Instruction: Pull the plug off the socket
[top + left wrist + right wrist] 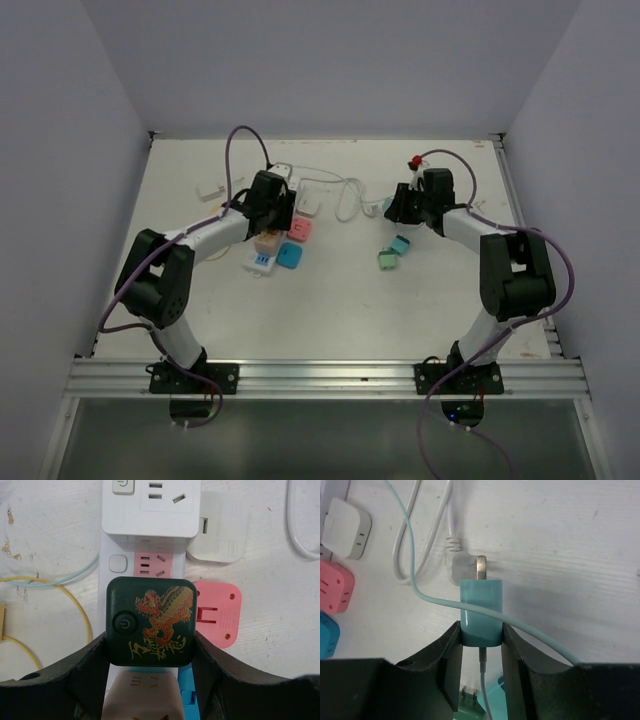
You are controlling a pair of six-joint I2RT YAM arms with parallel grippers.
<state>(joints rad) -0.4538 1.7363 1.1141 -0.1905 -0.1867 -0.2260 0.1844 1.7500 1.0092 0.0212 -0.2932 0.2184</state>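
- A white-walled bay with a scuffed white table; both arms reach over its far half.
- Left gripper: its fingers press on the two opposite sides of the dark green plug, the one with a gold dragon on its face; a firm pinch, not spread.
- That plug is seated in the socket, the long white strip running under the left wrist; a pink outlet shows bare just beyond it; a beige plug stands just beside it on the near side; a white cube adapter sits at the far end.
- A pink adapter lies loose on the table, just beside the strip.
- Right gripper: closed on a teal charger, well apart from the strip; a teal cable crosses over the charger.
- Likely trouble: nothing pins the strip down, so a pull may lift the whole strip rather than free the plug; a tilted pull could bind the prongs; smooth sides could let the fingers slip; the beige neighbour may get knocked.
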